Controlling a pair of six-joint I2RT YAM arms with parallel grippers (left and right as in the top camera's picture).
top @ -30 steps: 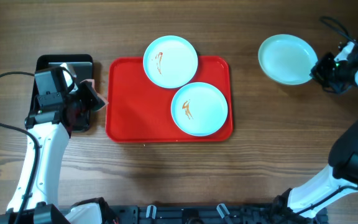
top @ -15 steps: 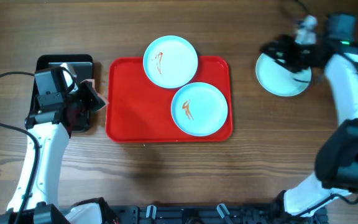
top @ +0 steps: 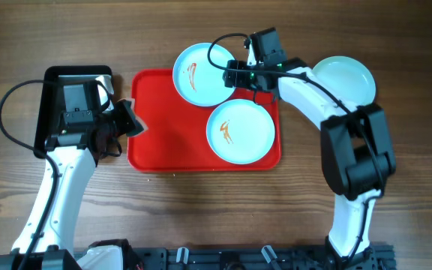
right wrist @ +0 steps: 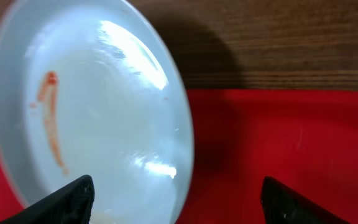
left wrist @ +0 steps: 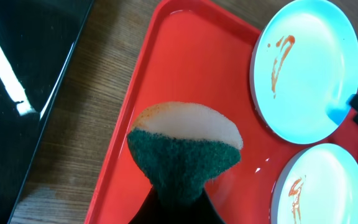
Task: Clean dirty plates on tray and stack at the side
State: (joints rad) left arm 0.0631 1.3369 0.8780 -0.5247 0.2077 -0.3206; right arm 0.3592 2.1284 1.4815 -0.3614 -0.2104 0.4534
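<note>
Beside the black tray (top: 47,82), a green-backed sponge (left wrist: 185,149) is being pinched by the left gripper (top: 124,121) over the red tray (top: 163,127)'s left edge. Two smeared plates are being borne there: the upper plate (top: 201,75) overhanging the far rim, the lower plate (top: 240,131) at the right end. The right gripper (top: 237,75) is being held wide open at the upper plate's right rim. The third plate (top: 343,79) is being supported by the table, farther right.

Left tool (left wrist: 176,210) — largely behind sponge (left wrist: 185,149)

Black tray (top: 49,97) on wooden table (top: 201,217), green-and-white sponge (left wrist: 185,152)
</note>
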